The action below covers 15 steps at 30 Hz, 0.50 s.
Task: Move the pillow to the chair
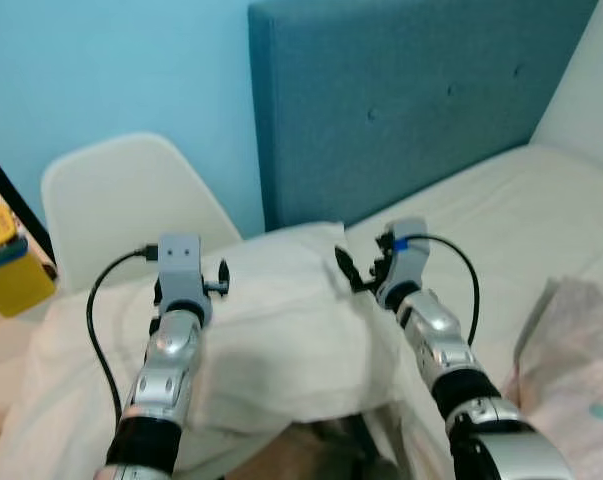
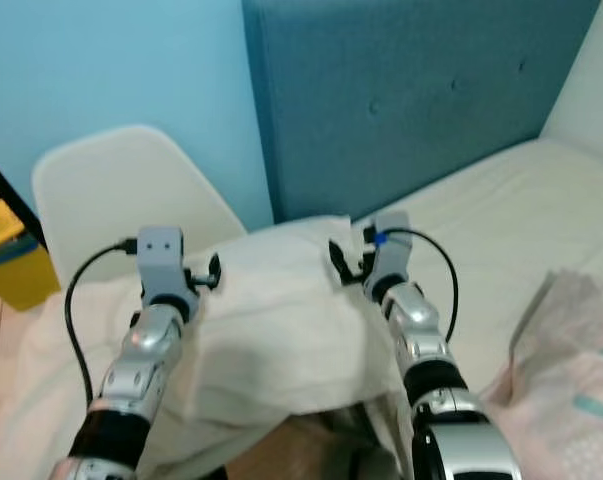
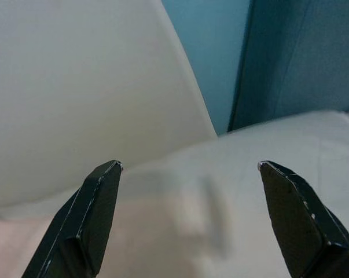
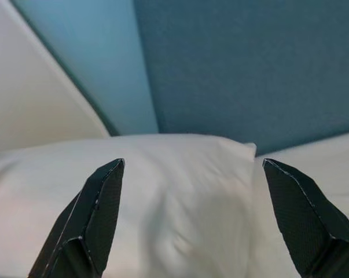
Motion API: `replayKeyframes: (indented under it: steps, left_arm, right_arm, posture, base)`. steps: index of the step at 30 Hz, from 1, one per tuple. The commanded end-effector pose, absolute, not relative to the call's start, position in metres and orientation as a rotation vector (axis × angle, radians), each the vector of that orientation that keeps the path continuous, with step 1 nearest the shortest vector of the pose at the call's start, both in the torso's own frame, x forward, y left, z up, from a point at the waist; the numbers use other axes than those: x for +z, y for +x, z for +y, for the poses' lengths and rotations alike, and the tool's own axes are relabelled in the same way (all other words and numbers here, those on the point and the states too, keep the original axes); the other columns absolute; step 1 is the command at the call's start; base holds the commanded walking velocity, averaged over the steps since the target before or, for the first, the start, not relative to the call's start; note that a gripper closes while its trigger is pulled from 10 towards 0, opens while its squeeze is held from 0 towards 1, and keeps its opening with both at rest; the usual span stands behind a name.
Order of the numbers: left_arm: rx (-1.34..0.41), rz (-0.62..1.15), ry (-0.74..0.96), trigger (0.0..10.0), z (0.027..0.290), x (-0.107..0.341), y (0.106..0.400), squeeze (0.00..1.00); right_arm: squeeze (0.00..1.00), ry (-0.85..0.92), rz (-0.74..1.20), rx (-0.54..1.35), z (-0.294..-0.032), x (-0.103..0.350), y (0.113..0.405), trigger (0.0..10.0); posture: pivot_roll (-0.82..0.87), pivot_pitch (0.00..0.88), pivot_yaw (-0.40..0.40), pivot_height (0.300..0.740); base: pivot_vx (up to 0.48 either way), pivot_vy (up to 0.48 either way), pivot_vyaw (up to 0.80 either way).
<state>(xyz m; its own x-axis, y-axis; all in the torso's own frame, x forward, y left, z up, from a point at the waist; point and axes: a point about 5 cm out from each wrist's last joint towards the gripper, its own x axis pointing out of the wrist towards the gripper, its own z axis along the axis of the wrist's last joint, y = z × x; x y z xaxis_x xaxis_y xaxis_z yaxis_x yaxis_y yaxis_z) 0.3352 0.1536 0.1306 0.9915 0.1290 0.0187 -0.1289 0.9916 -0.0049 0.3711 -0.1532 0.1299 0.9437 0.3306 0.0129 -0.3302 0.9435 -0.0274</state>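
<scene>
Both silver arms enter from the near edge and reach fwd over the pillow. Pillow: white, soft, lying across the near-left area, its left part draped over the seat of the white chair, its right part against the bed.

Left gripper: fingers spread wide, released, nothing between them; hovers over the pillow's left portion, facing the chair back. Left wrist view shows pillow fabric under the fingertips, chair shell beyond.

Right gripper: fingers spread wide, released, nothing held; positioned at the pillow's far-right corner, close to the bed edge. Contact w/ fabric cannot be confirmed.

Chair: white moulded shell, far left, beside the teal headboard. Light-blue wall behind it. Yellow container w/ a blue band sits at the left edge, near the chair. Pale patterned blanket lies on the bed, near right.
</scene>
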Motion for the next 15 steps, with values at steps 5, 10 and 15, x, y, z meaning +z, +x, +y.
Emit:
replayKeyframes:
  steps: [5,10,15]
  left_arm:
    - [0.132,0.015,-0.007,10.0,0.155,0.120,0.333,0.00]
    - [0.125,0.022,-0.006,10.0,0.155,0.118,0.333,0.00]
    - [0.127,0.039,0.006,10.0,0.158,0.110,0.331,0.00]
  right_arm:
    - [0.00,-0.035,0.016,0.339,-0.154,0.121,0.366,10.0]
    - [0.00,-0.041,0.027,0.319,-0.158,0.119,0.366,10.0]
    - [0.00,-0.083,0.103,0.264,-0.168,0.104,0.362,10.0]
  posture:
    - [0.00,0.098,-0.015,0.693]
    - [0.00,0.099,-0.013,0.713]
    - [0.00,0.100,-0.011,0.733]
  base:
    - [0.000,0.000,0.00]
    - [-0.446,0.000,0.00]
    - [0.000,0.000,0.00]
